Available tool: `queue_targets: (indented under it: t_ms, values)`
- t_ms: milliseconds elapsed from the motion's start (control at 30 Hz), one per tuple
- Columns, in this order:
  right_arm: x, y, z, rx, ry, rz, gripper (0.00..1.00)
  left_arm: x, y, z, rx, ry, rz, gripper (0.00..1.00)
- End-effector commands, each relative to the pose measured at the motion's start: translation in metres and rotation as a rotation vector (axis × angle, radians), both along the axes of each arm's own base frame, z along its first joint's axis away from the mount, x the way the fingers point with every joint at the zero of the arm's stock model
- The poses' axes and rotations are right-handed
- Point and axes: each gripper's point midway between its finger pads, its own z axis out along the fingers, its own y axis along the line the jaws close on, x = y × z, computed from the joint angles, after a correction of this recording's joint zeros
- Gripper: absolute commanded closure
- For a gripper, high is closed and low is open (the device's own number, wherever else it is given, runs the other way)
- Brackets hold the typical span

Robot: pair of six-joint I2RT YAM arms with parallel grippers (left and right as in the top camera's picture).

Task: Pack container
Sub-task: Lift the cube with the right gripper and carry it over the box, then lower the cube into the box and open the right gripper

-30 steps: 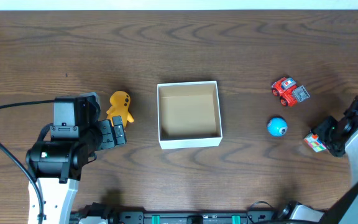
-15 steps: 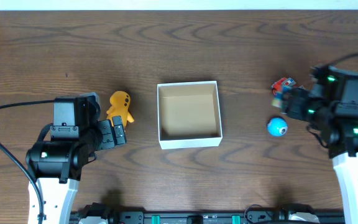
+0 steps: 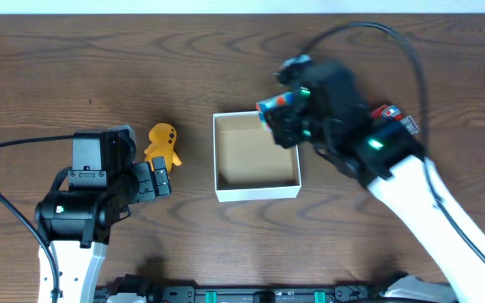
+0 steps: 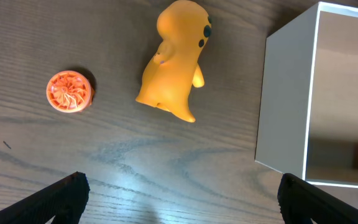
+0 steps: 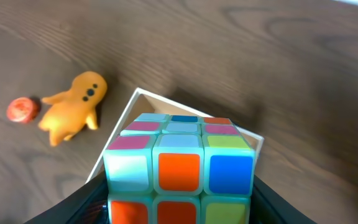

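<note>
My right pincer (image 3: pixel 279 116) is pinching the colour cube (image 5: pixel 179 167) just above one corner of the container (image 3: pixel 257 193), which lies bare beneath me, so nothing is packed yet; the yellow toy (image 3: pixel 162 145) waits beyond it, by my spread left pincer (image 4: pixel 181 190).

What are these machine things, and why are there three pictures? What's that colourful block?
These are two robot arms at a wooden table: the left arm and the right arm. Each ends in a gripper, a two-finger pincer. One picture looks straight down from above. The other two come from small cameras on the wrists, so things look close. On the table lie a yellow toy, a little orange disc, a red truck and an open white box. The right gripper holds a puzzle cube above the box's edge. The left gripper is open and empty, next to the yellow toy.
</note>
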Motion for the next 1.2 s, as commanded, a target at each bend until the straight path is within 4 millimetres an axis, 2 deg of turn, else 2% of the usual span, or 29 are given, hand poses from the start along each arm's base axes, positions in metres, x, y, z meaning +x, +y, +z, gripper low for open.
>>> queue_targets:
  t_ms: [0, 200, 300, 567, 700, 833, 867, 933, 1067, 1167]
  values:
    - [0.019, 0.002, -0.029, -0.027, 0.06, -0.103, 0.99, 0.003, 0.004, 0.007, 0.02, -0.019, 0.005, 0.02]
    - [0.026, 0.007, -0.088, -0.08, 0.201, -0.158, 0.99, 0.003, 0.004, 0.007, 0.02, -0.019, 0.005, 0.02]
    - [0.027, 0.008, -0.11, -0.11, 0.247, -0.167, 0.99, 0.003, 0.004, 0.007, 0.02, -0.02, 0.005, 0.02]
    - [0.033, 0.0, -0.16, -0.166, 0.339, -0.257, 0.99, 0.003, 0.004, 0.007, 0.02, -0.019, 0.005, 0.02]
    - [0.034, -0.005, -0.178, -0.199, 0.361, -0.294, 0.97, 0.003, 0.004, 0.007, 0.02, -0.019, 0.005, 0.02]
    - [0.034, -0.006, -0.192, -0.218, 0.387, -0.306, 0.88, 0.003, 0.004, 0.007, 0.02, -0.019, 0.005, 0.02]
    - [0.033, -0.006, -0.193, -0.219, 0.388, -0.306, 0.83, 0.003, 0.004, 0.007, 0.02, -0.019, 0.005, 0.02]
    - [0.034, -0.006, -0.193, -0.218, 0.387, -0.307, 0.66, 0.003, 0.004, 0.007, 0.02, -0.019, 0.005, 0.02]
    - [0.037, -0.004, -0.191, -0.207, 0.375, -0.305, 0.38, 0.003, 0.004, 0.007, 0.02, -0.019, 0.005, 0.02]
    - [0.038, -0.003, -0.191, -0.204, 0.372, -0.306, 0.36, 0.003, 0.004, 0.007, 0.02, -0.019, 0.005, 0.02]
